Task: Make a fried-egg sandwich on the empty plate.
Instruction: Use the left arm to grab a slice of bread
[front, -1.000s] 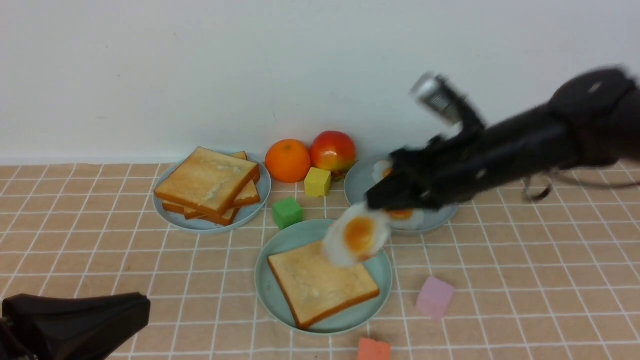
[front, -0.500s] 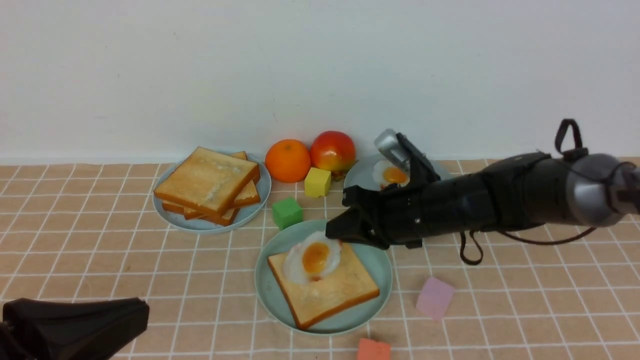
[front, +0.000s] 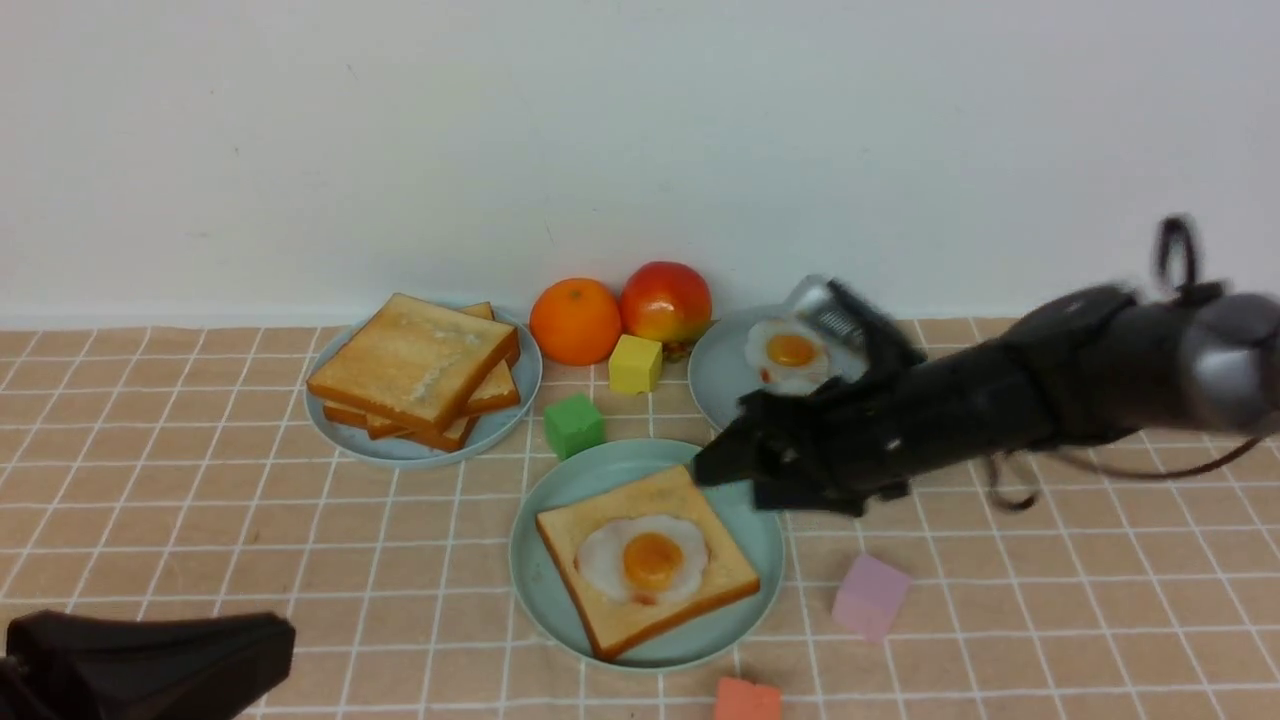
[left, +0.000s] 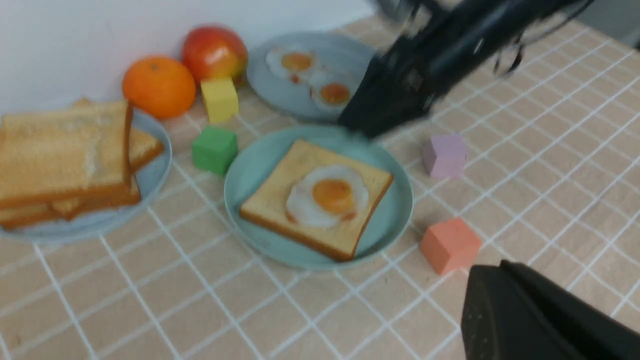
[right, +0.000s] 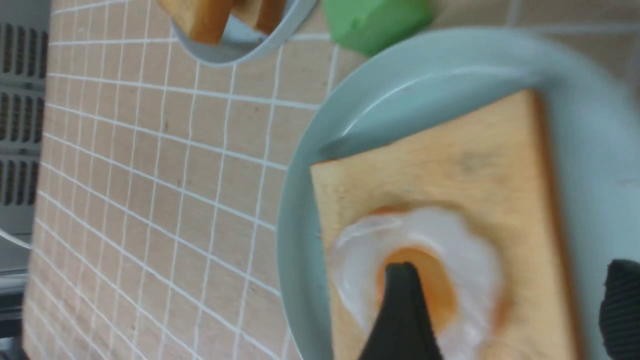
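Note:
The pale mint-green plate (front: 560, 482) sits at the table's middle front. One golden-brown toast slice (front: 640, 497) lies on it, and a white fried egg with an orange yolk (front: 645, 560) lies flat on the toast. My right gripper (front: 725, 478) is open and empty, just above the plate's far right rim and apart from the egg. In the right wrist view the egg (right: 465, 265) shows between its spread fingers (right: 510, 270). My left gripper (front: 285, 645) is held up in the air at the front left, shut and empty; it also shows in the left wrist view (left: 480, 272).
A pile of toast (front: 415, 365) lies on a blue-grey plate (front: 400, 452) at the back left. Another blue-grey plate (front: 718, 385) behind my right arm holds spare eggs (front: 790, 352). An orange (front: 575, 320), apple (front: 665, 300), and yellow (front: 635, 363), green (front: 574, 423), pink (front: 870, 595) and coral (front: 747, 700) cubes lie around.
My right gripper carried the egg down onto the toast, let it go and drew back to the right. The egg now lies flat on the slice. The left arm stayed put.

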